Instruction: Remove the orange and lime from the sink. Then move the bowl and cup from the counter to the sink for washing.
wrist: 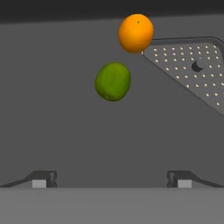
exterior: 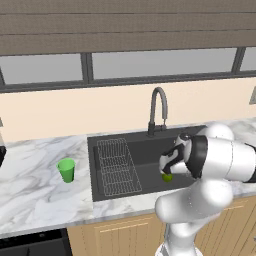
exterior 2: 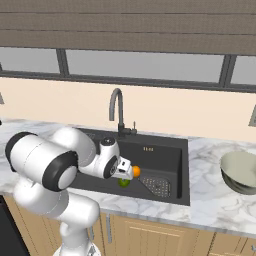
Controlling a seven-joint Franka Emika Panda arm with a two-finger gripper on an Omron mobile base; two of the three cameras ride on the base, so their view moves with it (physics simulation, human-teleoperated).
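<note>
The orange (wrist: 136,33) and the lime (wrist: 113,81) lie side by side on the floor of the dark sink (wrist: 52,100), beside the perforated drain plate (wrist: 192,74). My gripper (wrist: 111,179) hangs open above them with nothing between its fingers, the lime straight ahead. From the right base view the orange (exterior 2: 135,171) and lime (exterior 2: 123,182) peek out just past my hand, low in the sink (exterior 2: 167,152). In the left base view the lime (exterior: 167,177) shows under my wrist. The green cup (exterior: 66,170) stands on the counter (exterior: 30,192) left of the sink. The bowl (exterior 2: 241,172) rests on the counter at the right.
A curved grey faucet (exterior: 158,109) rises behind the sink (exterior: 145,150). A wire rack (exterior: 117,167) fills the basin's left part. A window runs along the back wall. My own arm blocks much of the basin's right part in the left base view.
</note>
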